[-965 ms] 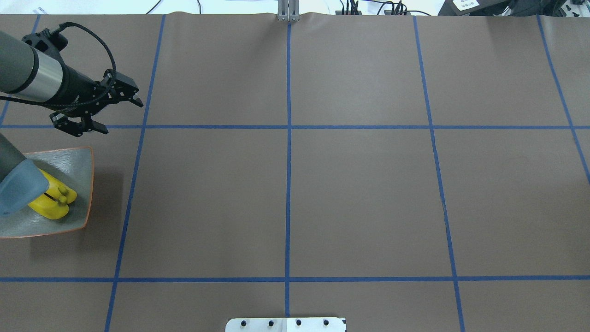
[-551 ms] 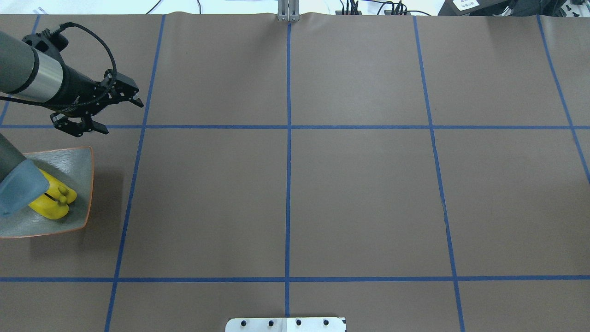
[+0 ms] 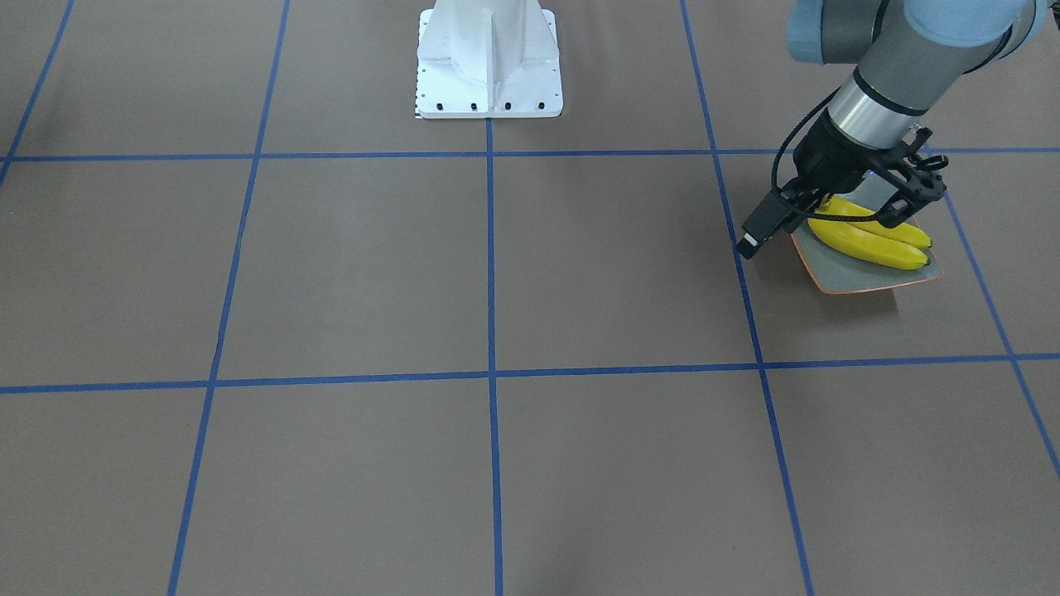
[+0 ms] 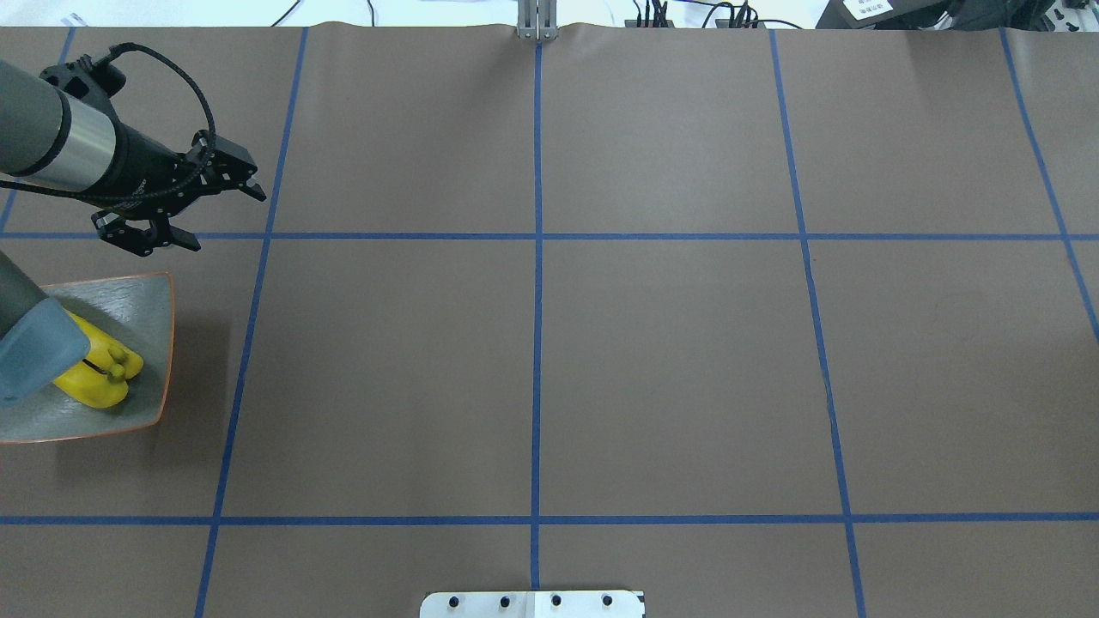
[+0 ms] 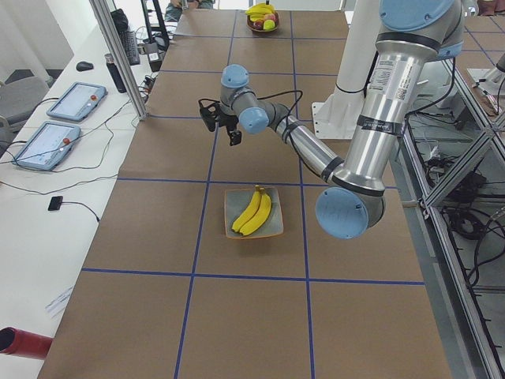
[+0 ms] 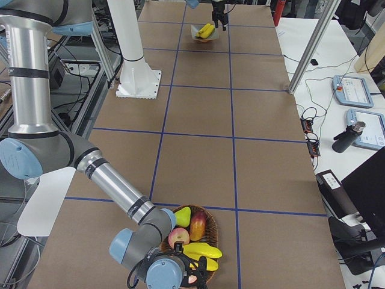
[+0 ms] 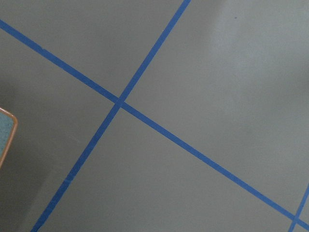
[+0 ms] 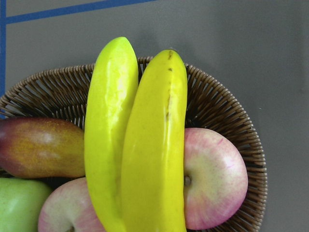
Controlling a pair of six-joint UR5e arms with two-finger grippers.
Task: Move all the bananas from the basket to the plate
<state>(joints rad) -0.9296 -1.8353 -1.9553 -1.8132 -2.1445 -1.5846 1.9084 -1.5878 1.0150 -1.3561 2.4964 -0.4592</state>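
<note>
While left gripper [image 4: 225,219] gapes, bananas [image 4: 96,384] side by side

The left gripper [image 4: 225,219], jaws spread, hangs beyond the plate [image 4: 144,300]; bananas [image 4: 99,384] lie there, partly under the arm.

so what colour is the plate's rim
Orange; the plate shows best in the overhead exterior view.

Left gripper [image 4: 225,219] points downward, jaws spread wide; right arm [image 6: 114,180] stretched low
</note>
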